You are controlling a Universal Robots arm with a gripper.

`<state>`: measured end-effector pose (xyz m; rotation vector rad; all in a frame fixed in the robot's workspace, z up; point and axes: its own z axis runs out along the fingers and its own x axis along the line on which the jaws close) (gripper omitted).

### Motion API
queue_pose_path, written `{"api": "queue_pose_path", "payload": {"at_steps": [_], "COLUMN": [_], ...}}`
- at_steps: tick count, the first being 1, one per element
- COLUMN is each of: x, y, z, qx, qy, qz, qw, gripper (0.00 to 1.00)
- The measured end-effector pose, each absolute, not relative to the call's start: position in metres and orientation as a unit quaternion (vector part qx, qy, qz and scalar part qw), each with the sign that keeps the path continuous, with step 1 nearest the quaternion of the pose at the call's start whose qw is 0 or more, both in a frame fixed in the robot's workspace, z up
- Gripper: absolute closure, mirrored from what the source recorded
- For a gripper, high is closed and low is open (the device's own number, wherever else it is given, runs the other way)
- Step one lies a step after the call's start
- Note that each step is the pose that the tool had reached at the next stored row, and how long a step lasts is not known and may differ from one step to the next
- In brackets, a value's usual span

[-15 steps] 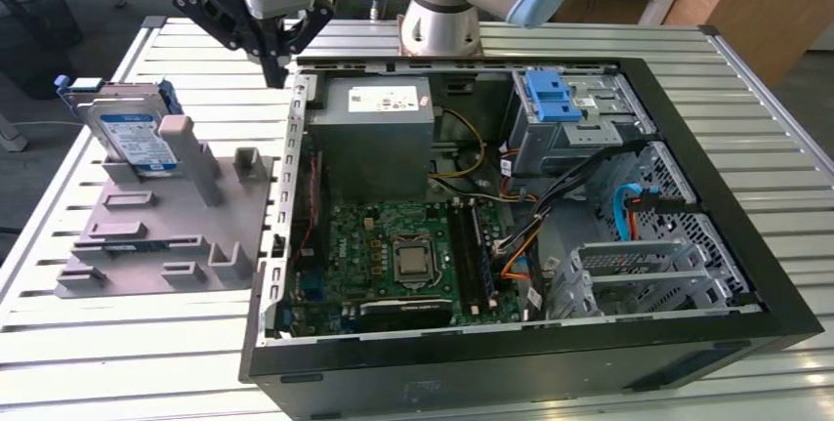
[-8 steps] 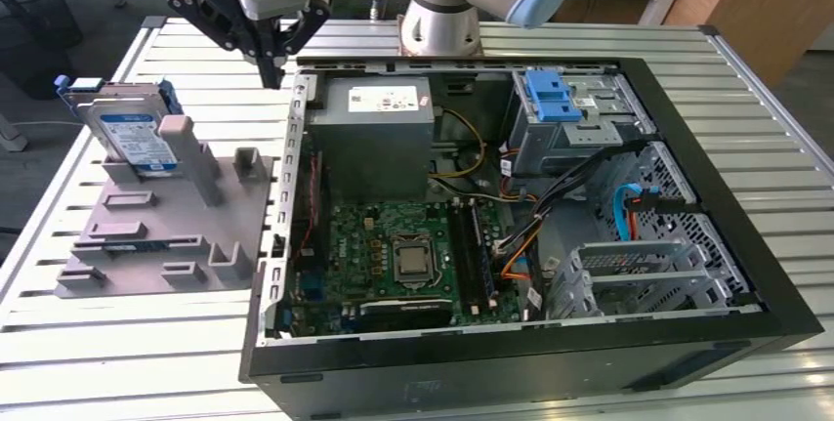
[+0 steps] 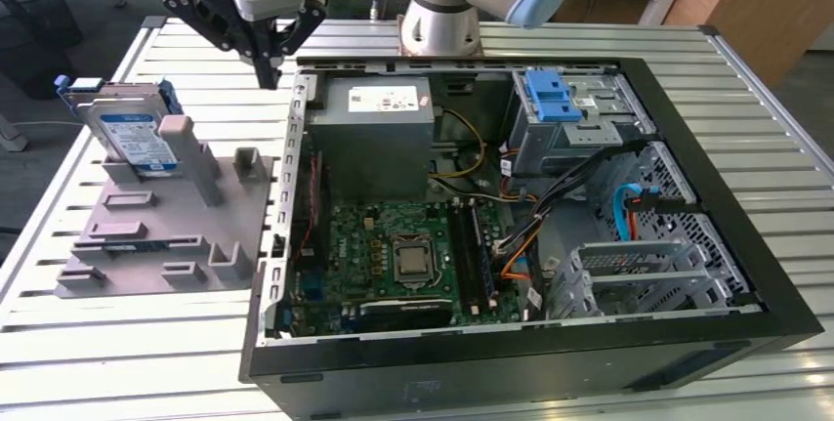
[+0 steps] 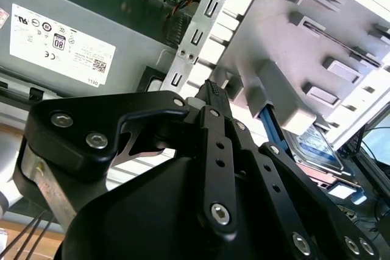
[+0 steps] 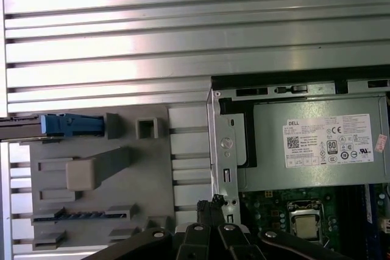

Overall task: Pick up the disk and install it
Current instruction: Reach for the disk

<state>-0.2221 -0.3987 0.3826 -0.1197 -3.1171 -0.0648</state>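
Ribbed bright metal, softly shiny, for the table (image 3: pixel 651 35); matt grey plastic for the fixture (image 3: pixel 144 235); dull silver metal, glossy label and blue plastic frame on the disk (image 3: pixel 131 138); matt black finish with shiny screw heads on the gripper (image 3: pixel 269 77); grey sheet metal and white paper sticker on the power supply (image 3: pixel 371 143).

open computer case (image 3: pixel 521 374), grey power supply (image 3: pixel 378 138), green motherboard (image 3: pixel 367 237), grey fixture (image 3: pixel 156 237)

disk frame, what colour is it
Blue frame around the silver disk; clearest in the exterior view.
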Motion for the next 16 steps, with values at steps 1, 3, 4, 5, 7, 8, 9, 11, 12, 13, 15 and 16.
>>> {"api": "queue_pose_path", "payload": {"at_steps": [1, 3, 4, 5, 7, 8, 9, 11, 12, 13, 15, 16], "x": [-0.2225, -0.2232, -0.2235, -0.2238, -0.2245, -0.2249, -0.2252, -0.2259, -0.2263, -0.2266, -0.2272, -0.2276], "y": [-0.3987, -0.3987, -0.3987, -0.3988, -0.3987, -0.3987, -0.3987, -0.3987, -0.3987, -0.3988, -0.3987, -0.3987], "z": [0.3825, 0.3823, 0.3822, 0.3821, 0.3819, 0.3819, 0.3818, 0.3816, 0.3815, 0.3814, 0.3812, 0.3811], "qx": [-0.038, -0.038, -0.038, -0.038, -0.038, -0.038, -0.038, -0.038, -0.038, -0.038, -0.038, -0.038], "qy": [-0.999, -0.999, -0.999, -0.999, -0.999, -0.999, -0.999, -0.999, -0.999, -0.999, -0.999, -0.999], "qz": [-0.021, -0.021, -0.021, -0.021, -0.021, -0.021, -0.021, -0.021, -0.021, -0.021, -0.021, -0.021], "qw": [0.011, 0.011, 0.011, 0.011, 0.012, 0.012, 0.012, 0.012, 0.012, 0.012, 0.012, 0.013], "gripper": [0.89, 0.89, 0.89, 0.89, 0.89, 0.89, 0.89, 0.89, 0.89, 0.89, 0.89, 0.89]}}
